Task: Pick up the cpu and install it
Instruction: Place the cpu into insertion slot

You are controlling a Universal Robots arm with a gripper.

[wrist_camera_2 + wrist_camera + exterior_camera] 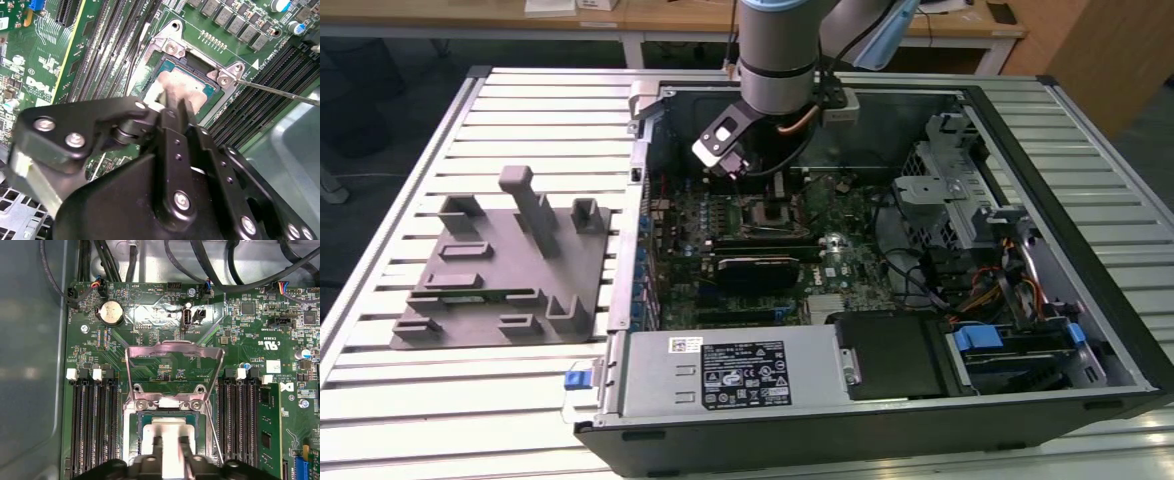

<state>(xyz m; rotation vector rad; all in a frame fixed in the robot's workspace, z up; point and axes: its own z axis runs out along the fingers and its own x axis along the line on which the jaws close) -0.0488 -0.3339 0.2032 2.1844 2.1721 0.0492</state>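
Started with a big slatted metal table [440,410] under the lot. Had an open computer case [881,440] lying on it, insides up, toward the exterior view's right. Next to that, toward the exterior view's left, a grey plastic rack [500,270] flat on the slats, just beside the case wall. Robot arm [781,45] reaching down into the case's far end in the exterior view.

Inside, spotted a green motherboard [761,220] across the floor, plus a silver power supply box [720,370] along the near edge. On the board, a metal socket bracket [172,352] flipped open, with memory slots [95,420] on either side.

Gripper [171,442] parked right over the socket, down at the cpu. Couldn't tell whether clamped or loose, honestly.

Cpu [167,429] lying flat in the socket, silver top up, under the gripper tip. Tiny coin battery [110,313] out past the bracket.
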